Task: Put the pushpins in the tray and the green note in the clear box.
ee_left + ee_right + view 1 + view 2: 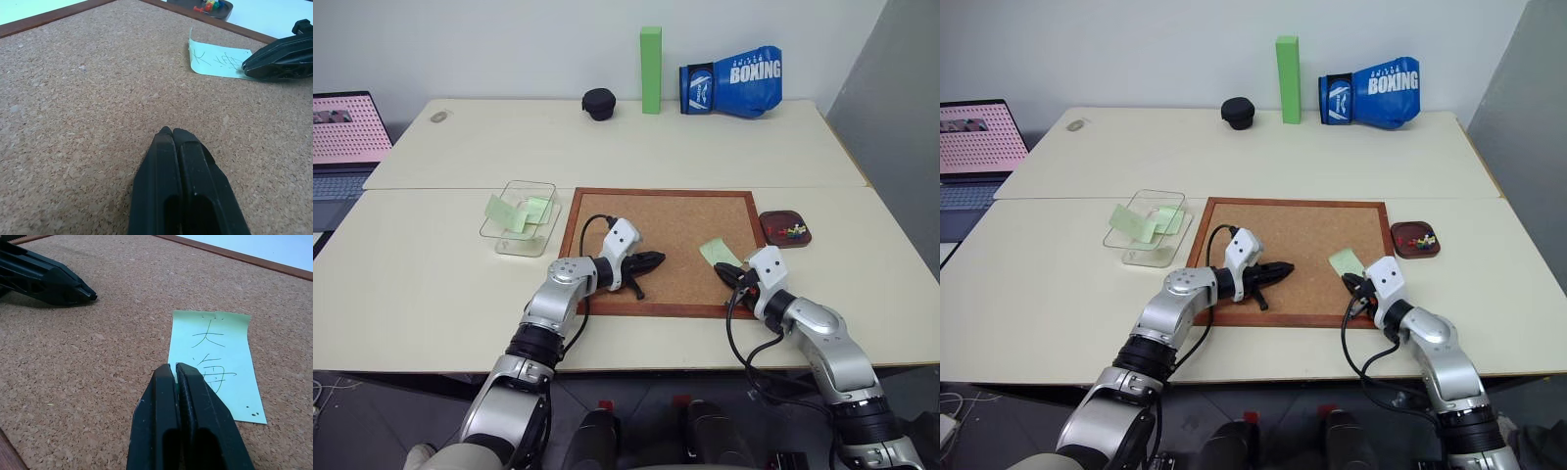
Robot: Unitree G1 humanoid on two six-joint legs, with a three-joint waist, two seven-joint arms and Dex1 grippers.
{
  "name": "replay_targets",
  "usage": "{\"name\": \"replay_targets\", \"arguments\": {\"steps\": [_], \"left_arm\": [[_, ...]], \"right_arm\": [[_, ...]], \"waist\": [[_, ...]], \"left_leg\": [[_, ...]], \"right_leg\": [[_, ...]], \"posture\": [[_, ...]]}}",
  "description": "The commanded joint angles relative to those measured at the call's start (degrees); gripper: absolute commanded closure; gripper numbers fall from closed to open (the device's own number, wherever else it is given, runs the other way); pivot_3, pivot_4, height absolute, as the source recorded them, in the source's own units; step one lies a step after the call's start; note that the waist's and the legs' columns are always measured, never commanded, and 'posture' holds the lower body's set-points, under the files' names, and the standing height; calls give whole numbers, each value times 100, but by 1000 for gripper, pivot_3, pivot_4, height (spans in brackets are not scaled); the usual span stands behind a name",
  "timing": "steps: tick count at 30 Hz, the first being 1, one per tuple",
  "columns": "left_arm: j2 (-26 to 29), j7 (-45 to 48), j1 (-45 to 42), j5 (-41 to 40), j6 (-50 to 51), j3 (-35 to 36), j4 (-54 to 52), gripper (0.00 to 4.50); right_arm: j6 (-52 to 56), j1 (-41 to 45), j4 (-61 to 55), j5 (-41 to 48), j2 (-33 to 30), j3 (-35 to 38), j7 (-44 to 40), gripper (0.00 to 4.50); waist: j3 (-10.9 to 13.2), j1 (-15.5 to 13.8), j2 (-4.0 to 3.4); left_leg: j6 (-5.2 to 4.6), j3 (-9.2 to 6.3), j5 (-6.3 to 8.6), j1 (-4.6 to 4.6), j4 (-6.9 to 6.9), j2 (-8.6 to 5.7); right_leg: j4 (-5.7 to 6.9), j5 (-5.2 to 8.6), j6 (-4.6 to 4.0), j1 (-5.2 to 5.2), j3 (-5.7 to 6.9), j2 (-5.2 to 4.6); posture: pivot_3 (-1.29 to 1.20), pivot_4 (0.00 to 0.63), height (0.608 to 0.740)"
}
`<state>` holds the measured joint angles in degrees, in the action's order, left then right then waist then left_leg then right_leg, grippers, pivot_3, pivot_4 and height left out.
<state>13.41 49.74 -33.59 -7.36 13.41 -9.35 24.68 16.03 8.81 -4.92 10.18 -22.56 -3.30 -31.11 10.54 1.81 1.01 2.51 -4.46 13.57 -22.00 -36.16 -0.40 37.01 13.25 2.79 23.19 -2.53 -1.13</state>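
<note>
The green note (220, 357), pale green with handwriting, lies flat on the right part of the corkboard (675, 220). My right gripper (174, 366) is shut on the note's near corner, which disappears between the fingertips. My left gripper (172, 129) is shut and holds nothing, low over the bare cork in the middle of the board, pointing toward the note. The dark reddish tray (767, 227) sits just past the board's right edge with several pushpins (793, 233) in it. The clear box (530, 185) stands left of the board and holds two green slips (509, 211).
At the table's far edge stand a tall green block (651, 70), a blue boxing glove (734, 81) and a black round object (599, 104). A laptop (347, 137) is at the far left. Bare tabletop surrounds the board.
</note>
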Motion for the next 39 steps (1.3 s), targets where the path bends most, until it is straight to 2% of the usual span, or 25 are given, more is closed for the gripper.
{"name": "replay_targets", "arguments": {"steps": [1, 7, 14, 18, 21, 29, 36, 39], "left_arm": [[-31, 6, 124, 29, 63, -101, -38, 4500], [-51, -9, 171, 39, 34, -125, -38, 4500], [-107, -21, 152, 41, 40, -149, -31, 4500], [-205, -136, 102, -271, 246, 162, -142, 4500], [-475, -309, 25, -1201, 1335, 868, -429, 4039], [-676, -1097, -67, -3264, 4335, 2240, -1352, 2438], [-1568, -3075, -76, -4762, 6344, 3765, -1390, 1005], [-2101, -3829, -177, -5319, 6619, 4255, -1338, 1005]], "right_arm": [[1, 155, -706, 25, -74, 176, 91, 4472], [259, 271, -1227, 93, -149, 183, 115, 4472], [365, 301, -1262, 99, -129, 186, 124, 4472], [263, 318, -1231, -10, -230, 195, 93, 4472], [199, 361, -1185, -26, -270, 220, 85, 4500], [80, 517, -1137, -20, -310, 292, 127, 4500], [54, 645, -1233, -14, -250, 284, 182, 4500], [98, 696, -1364, 50, -203, 266, 177, 4500]], "waist": [[0, 0, 0], [0, 0, 1], [-1, -2, 1], [0, -3, 1], [2, -5, 4], [5, 31, 9], [6, 26, 11], [7, 26, 13]], "left_leg": [[0, 0, 0, 0, 0, 0], [0, -1, 0, -1, 0, 0], [0, -1, 0, -2, 1, 0], [0, -1, 0, -1, 1, 0], [0, -1, 0, -3, 0, -1], [0, -5, 0, -9, 1, 2], [1, -5, 0, -5, -2, 0], [2, -5, 0, -6, -2, 0]], "right_leg": [[0, 0, 0, 0, 0, 0], [0, 0, 0, 1, 1, 0], [-2, 0, 0, 1, 1, 0], [-2, 0, 0, 1, 1, 0], [-2, 0, 0, 1, 2, -1], [0, 0, 0, 8, 5, 1], [0, 0, 1, 4, 3, -1], [-1, 0, 1, 4, 3, 0]], "posture": [[0, 150, 740], [0, 150, 740], [0, 150, 740], [0, 150, 740], [0, 150, 740], [0, 150, 740], [0, 150, 740], [0, 150, 740]]}}
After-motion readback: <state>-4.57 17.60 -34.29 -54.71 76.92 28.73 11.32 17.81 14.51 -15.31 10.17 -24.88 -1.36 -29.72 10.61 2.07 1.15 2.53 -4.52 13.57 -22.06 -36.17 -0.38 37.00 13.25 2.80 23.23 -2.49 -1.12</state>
